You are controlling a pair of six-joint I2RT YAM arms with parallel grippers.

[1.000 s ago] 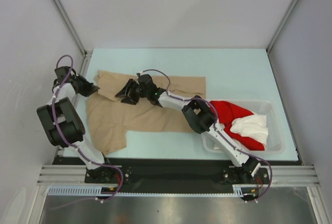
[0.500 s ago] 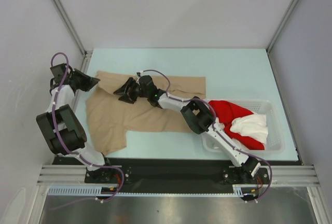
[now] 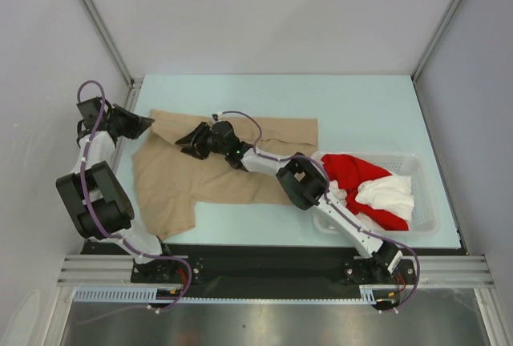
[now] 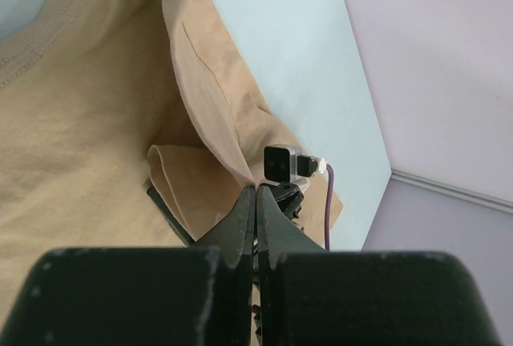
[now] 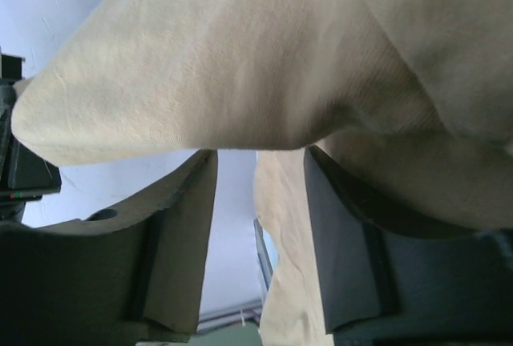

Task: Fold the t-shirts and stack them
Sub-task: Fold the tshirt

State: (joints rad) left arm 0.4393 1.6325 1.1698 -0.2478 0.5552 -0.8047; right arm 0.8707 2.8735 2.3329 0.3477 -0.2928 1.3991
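1. The beige t-shirt (image 3: 232, 182) lay spread on the light-blue table (image 3: 361, 114), left of the white basket (image 3: 425, 202) holding the red t-shirt (image 3: 353, 171) and the white t-shirt (image 3: 389, 194).
2. The left gripper (image 3: 144, 124) was clamped on the beige t-shirt's far-left edge.
3. The right gripper (image 3: 183, 146) rested on the shirt's upper part with its jaws apart and cloth just ahead of them.

open: far table (image 3: 369, 104) | obstacles: beige t-shirt (image 3: 172, 186) left, basket (image 3: 430, 202) right
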